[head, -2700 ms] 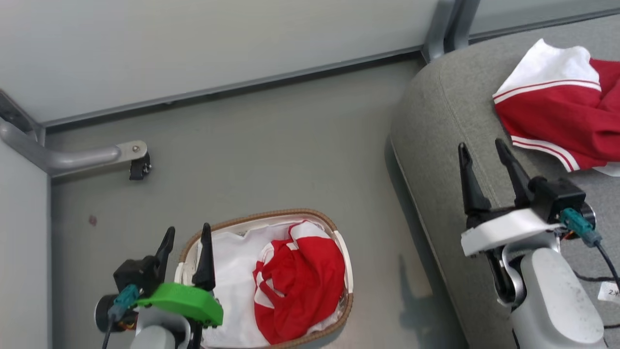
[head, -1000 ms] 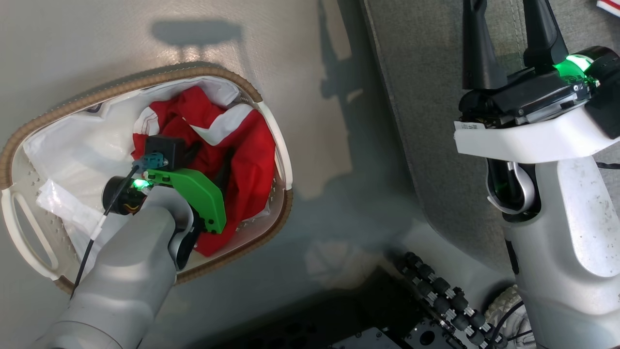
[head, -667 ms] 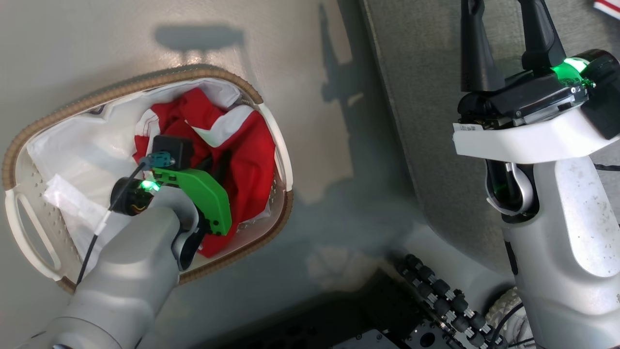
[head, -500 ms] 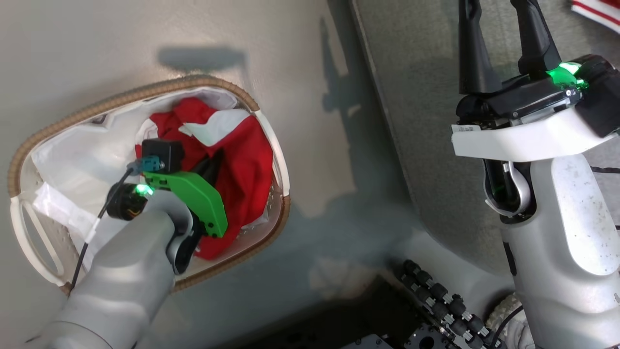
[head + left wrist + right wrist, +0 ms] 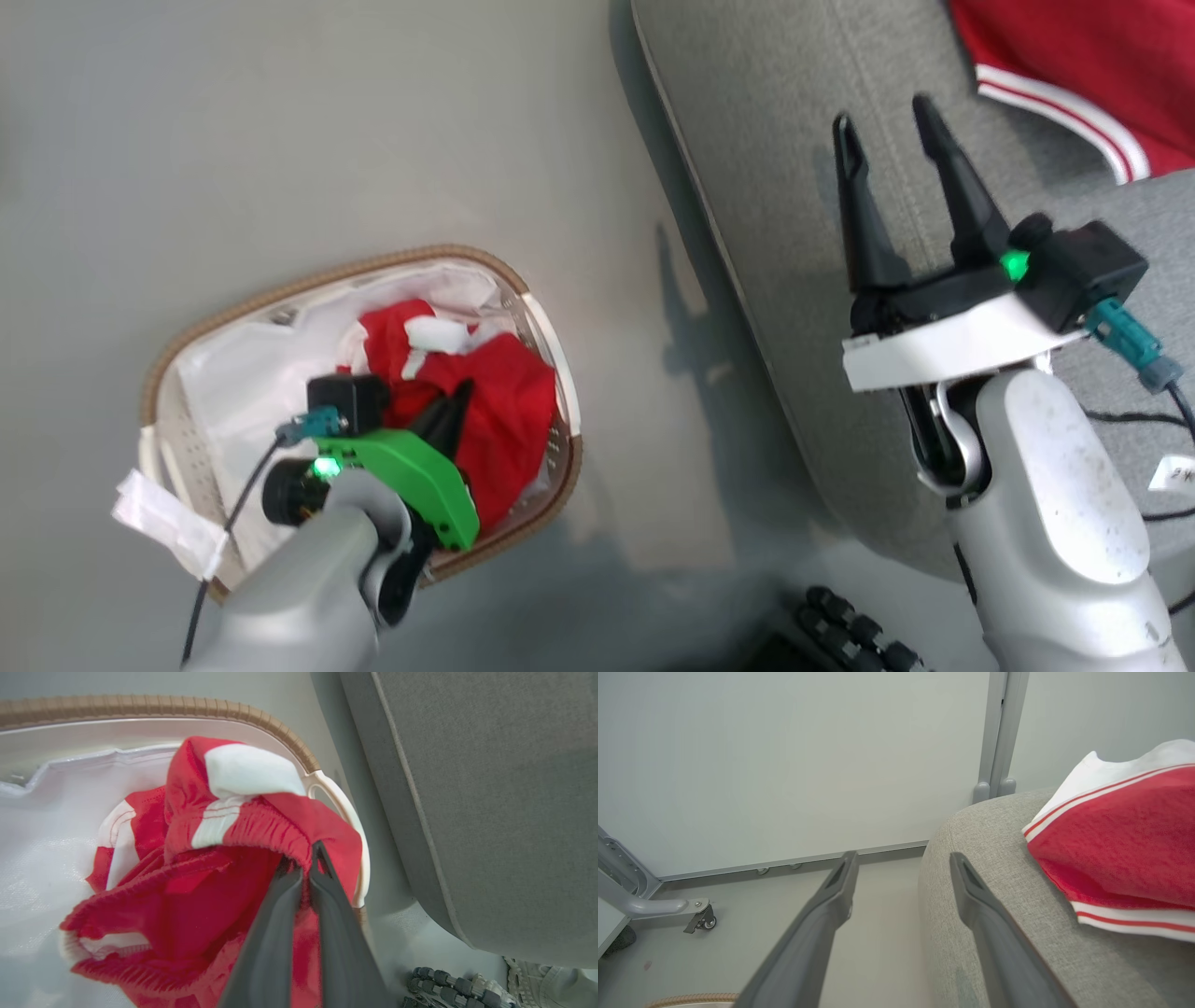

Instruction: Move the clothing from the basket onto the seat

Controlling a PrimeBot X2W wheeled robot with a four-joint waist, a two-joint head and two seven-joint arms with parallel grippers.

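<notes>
Grey floor [image 5: 280,121] runs to a pale wall [image 5: 784,742]; the seat [image 5: 794,233] fills the right, one red garment [image 5: 1074,56] lying far on it. The basket [image 5: 448,252] stands near left on the floor, close to the seat, which keeps the carry short. Inside, the left gripper [image 5: 301,858] is clamped on a fold of the clothing [image 5: 187,896], apparently to lift it out, while the right gripper [image 5: 882,112] hovers spread and empty over the seat's edge.

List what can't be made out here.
- Basket bottom: head view, under liner and clothing.
- Basket's near rim: head view, behind left arm.
- Cloth between left hand's fingers: left wrist view, fingers cover it.
- Garment on seat: cut off by head view's top and right edges, right wrist view's right edge.
</notes>
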